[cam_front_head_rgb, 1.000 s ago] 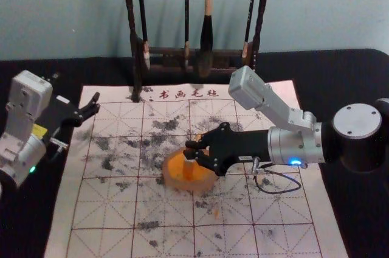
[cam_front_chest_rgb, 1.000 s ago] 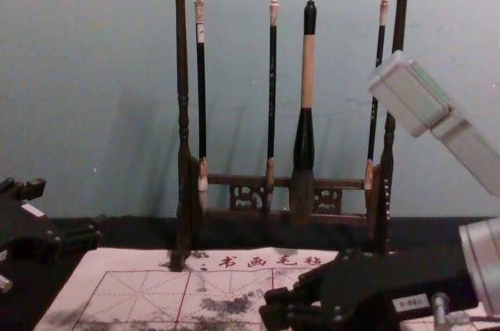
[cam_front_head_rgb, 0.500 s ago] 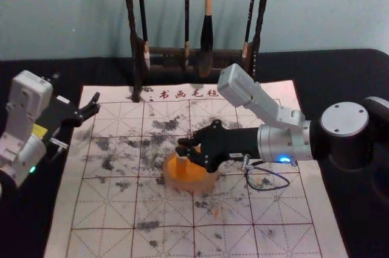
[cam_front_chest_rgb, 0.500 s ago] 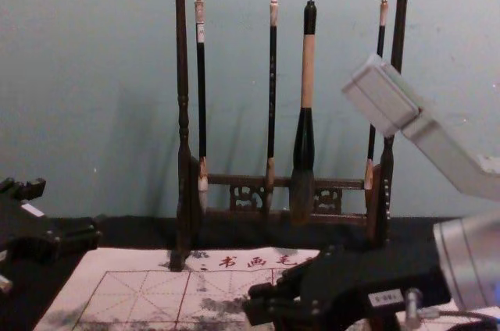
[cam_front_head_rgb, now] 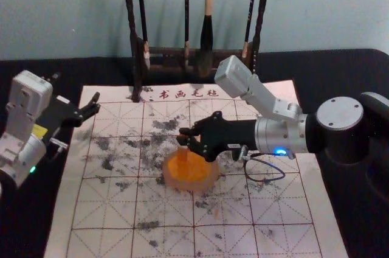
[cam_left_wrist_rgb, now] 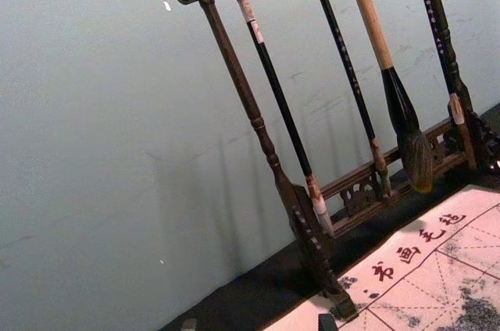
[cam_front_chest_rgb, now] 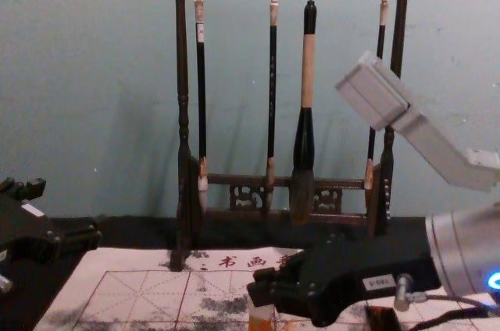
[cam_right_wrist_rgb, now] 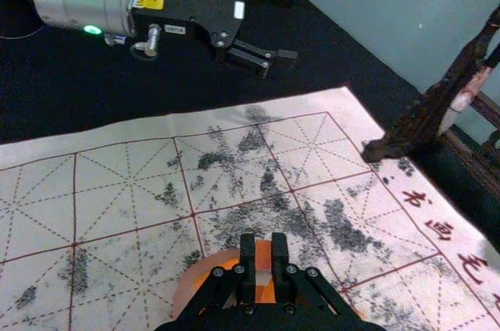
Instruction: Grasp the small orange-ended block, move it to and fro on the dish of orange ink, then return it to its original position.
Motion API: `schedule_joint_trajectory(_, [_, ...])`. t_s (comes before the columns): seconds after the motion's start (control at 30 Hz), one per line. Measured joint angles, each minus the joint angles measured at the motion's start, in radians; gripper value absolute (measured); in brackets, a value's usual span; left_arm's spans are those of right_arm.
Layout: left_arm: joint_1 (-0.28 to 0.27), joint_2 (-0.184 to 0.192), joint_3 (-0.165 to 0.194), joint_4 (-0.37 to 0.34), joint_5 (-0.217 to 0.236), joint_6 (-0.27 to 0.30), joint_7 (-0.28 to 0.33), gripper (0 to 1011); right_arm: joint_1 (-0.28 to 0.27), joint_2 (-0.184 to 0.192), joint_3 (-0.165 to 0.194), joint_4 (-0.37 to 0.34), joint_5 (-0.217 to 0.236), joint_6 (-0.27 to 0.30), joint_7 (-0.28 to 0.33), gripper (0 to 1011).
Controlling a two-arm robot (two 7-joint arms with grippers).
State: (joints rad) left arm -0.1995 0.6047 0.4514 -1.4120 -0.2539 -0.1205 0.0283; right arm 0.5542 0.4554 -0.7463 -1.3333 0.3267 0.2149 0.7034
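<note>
One block [cam_front_head_rgb: 183, 155] is staying upright, pinched in the right tool [cam_front_head_rgb: 182, 137] at the far side of the ink dish [cam_front_head_rgb: 193, 185], left tool [cam_front_head_rgb: 97, 103] hovering spread and empty.

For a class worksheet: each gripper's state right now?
Left gripper: open, by the mat's far left corner.
Right gripper: closed on the block, at the ink dish.
</note>
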Motion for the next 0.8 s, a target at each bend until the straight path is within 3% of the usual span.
schedule_joint_trajectory(0.33, [0.000,0.000,0.000,0.000,0.000,0.000,0.000,1001,0.001,0.012,0.012,-0.002,-0.004,-0.004,0.003,119])
schedule_joint_trajectory(0.8, [0.000,0.000,0.000,0.000,0.000,0.000,0.000,1001,-0.021,0.056,0.028,-0.035,0.002,-0.015,0.026,119])
